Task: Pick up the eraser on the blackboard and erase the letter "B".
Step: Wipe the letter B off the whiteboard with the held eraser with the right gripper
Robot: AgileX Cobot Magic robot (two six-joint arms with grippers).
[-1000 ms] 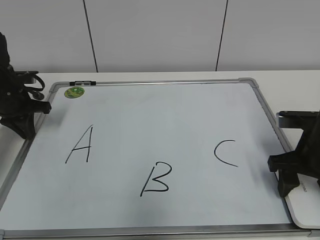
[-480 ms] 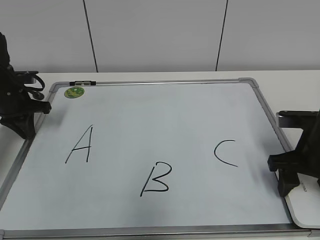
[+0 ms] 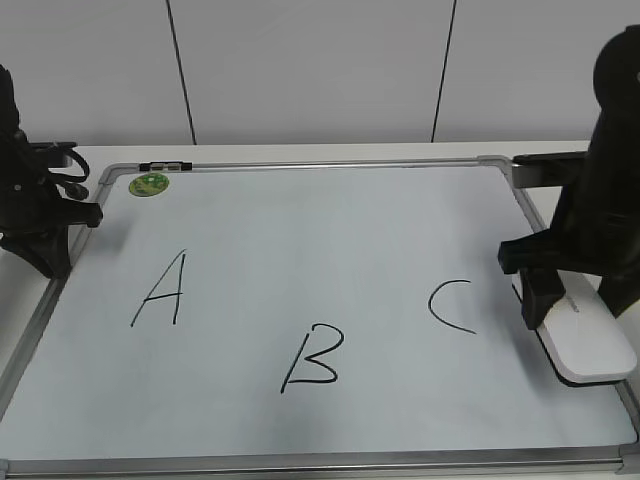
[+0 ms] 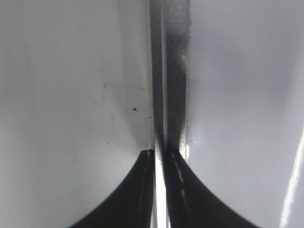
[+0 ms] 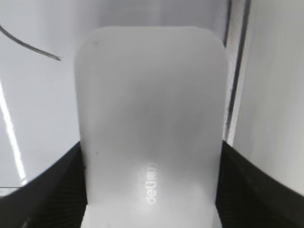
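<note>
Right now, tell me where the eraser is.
The eraser is at the exterior view's right, between the right gripper's fingers, over the blackboard's right edge, just right of the "C".

— Where is the black right gripper [image 3: 548, 300]?
— At the right edge, arm rising behind it, its fingers [image 5: 42, 190] pressed against both sides of the white rounded plastic eraser [image 5: 149, 128].
— And the black left gripper [image 3: 45, 235]?
— At the far left edge, lowered, fingertips [image 4: 142, 164] nearly together, holding nothing.
</note>
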